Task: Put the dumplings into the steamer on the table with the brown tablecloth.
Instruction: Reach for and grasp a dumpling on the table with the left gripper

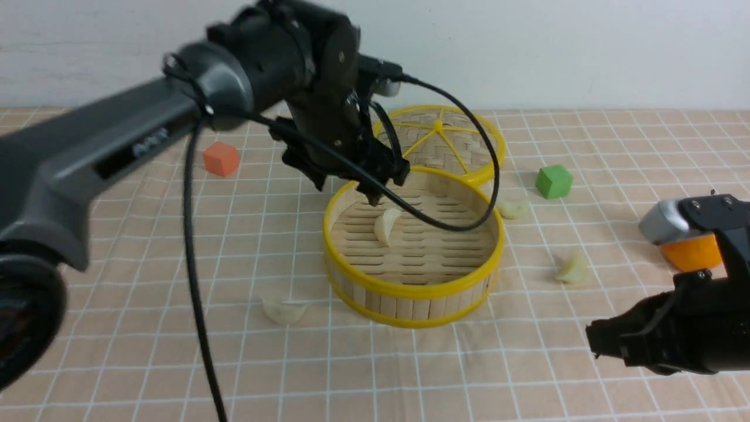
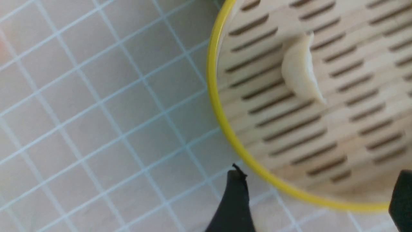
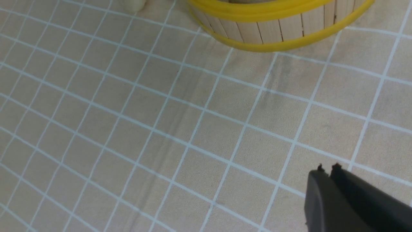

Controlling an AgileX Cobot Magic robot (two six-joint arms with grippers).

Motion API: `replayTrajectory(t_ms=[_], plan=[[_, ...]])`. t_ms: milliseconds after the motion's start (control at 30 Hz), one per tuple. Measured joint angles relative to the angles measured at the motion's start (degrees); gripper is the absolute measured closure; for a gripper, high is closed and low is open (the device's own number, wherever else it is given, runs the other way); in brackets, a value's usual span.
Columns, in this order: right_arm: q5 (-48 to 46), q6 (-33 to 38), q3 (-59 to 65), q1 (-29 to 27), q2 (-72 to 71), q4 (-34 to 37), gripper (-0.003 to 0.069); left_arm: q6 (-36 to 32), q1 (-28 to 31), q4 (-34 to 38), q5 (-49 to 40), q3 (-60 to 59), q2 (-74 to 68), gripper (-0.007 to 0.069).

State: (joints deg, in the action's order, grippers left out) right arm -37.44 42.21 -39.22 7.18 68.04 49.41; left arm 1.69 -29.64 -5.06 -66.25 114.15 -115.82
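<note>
Over the rear left rim of the steamer (image 1: 413, 291), my left fingers (image 2: 236, 199) stand wide apart and empty, one dumpling (image 1: 387, 225) lying on its slatted floor. Outside it, on the brown tablecloth (image 1: 176, 264) draping the counter (image 1: 445, 381), a second dumpling (image 1: 284, 310) lies near its front left, a third dumpling (image 1: 573, 268) and a fourth dumpling (image 1: 514, 208) off its right. My right fingers (image 3: 322, 196) are pressed together, empty, front right of the steamer.

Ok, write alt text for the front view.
The left gripper hangs open over the steamer, with one dumpling inside. Three other dumplings rest on the brown tablecloth around it; the right gripper sits low on the right.
</note>
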Motion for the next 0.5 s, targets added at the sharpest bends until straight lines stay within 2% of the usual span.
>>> replayTrajectory(t_ms=[100,200,267,333,400,500], plan=[[-0.5,0.0,0.0,0.0,0.0,0.0,0.0619,-4.8,1.9,5.6,-3.2,-3.2,6.2,0.0040],[-0.7,0.0,0.0,0.0,0.0,0.1,0.0616,-9.2,4.5,13.5,-4.2,-12.3,10.7,0.0040],[-0.7,0.0,0.0,0.0,0.0,0.1,0.0616,-12.1,5.2,15.2,-4.3,-17.4,11.6,0.0040],[-0.7,0.0,0.0,0.0,0.0,0.1,0.0615,-16.0,5.3,15.3,-4.1,-22.7,11.5,0.0040],[-0.7,0.0,0.0,0.0,0.0,0.4,0.0613,-20.0,5.3,13.4,0.1,-27.9,10.2,0.0040],[-0.7,0.0,0.0,0.0,0.0,0.6,0.0610,-21.7,5.3,10.3,4.8,-30.3,8.2,0.0040]])
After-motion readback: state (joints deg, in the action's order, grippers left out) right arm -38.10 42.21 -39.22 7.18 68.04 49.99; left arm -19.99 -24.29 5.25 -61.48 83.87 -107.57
